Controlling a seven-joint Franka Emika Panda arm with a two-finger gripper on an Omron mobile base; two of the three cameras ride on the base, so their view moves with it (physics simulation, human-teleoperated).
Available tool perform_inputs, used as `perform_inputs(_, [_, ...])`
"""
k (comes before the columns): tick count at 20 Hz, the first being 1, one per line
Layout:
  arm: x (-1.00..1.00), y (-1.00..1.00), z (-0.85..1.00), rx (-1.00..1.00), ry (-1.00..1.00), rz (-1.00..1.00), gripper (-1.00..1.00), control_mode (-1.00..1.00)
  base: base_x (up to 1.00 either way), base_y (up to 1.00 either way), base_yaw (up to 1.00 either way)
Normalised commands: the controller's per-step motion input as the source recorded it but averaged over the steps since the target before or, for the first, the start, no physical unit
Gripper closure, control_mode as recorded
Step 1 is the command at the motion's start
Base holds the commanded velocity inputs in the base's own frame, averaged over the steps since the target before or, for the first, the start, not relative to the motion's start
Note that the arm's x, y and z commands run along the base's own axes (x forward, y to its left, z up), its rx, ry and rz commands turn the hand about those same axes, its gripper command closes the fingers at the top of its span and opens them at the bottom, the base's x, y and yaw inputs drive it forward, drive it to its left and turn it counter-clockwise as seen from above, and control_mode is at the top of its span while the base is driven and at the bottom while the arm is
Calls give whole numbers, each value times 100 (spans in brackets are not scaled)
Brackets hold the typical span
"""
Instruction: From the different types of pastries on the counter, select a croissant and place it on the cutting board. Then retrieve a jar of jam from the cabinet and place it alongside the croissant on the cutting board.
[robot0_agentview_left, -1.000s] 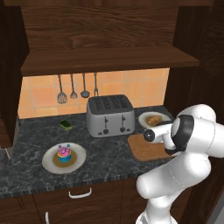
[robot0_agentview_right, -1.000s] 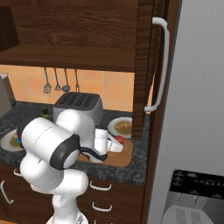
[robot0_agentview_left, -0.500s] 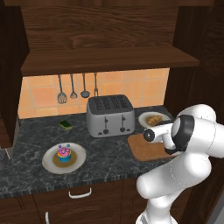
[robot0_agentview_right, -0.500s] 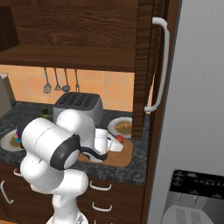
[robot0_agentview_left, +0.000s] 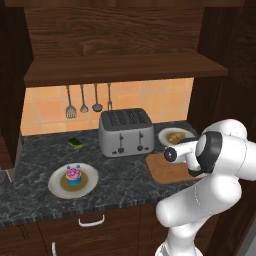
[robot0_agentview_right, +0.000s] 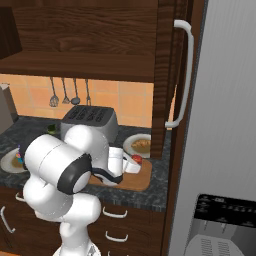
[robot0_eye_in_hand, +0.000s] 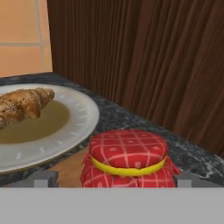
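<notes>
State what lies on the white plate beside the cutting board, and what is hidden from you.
A croissant lies on the white plate, on a brownish patch. The plate's left part runs out of the hand view; its near rim is visible, left of the jam jar.

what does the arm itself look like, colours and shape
The arm is glossy white, built of rounded, bulbous segments with dark black bands at the joints. The wrist narrows to a white boxy hand; the gripper is white too. In the hand view the fingers show as small grey tips.
</notes>
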Motion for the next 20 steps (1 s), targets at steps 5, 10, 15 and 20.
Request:
perform_inputs(5, [-36,30,0,0,-2,1,-100,-100,0,0,0])
perform_inputs(10, [-84,20,1,0,-5,0,-100,-100,0,0,0])
perform_inputs(15, [-75,42,20,-1,-17,2,-100,-100,0,0,0])
perform_inputs(20, [-4,98,66,-7,4,0,-100,-100,0,0,0])
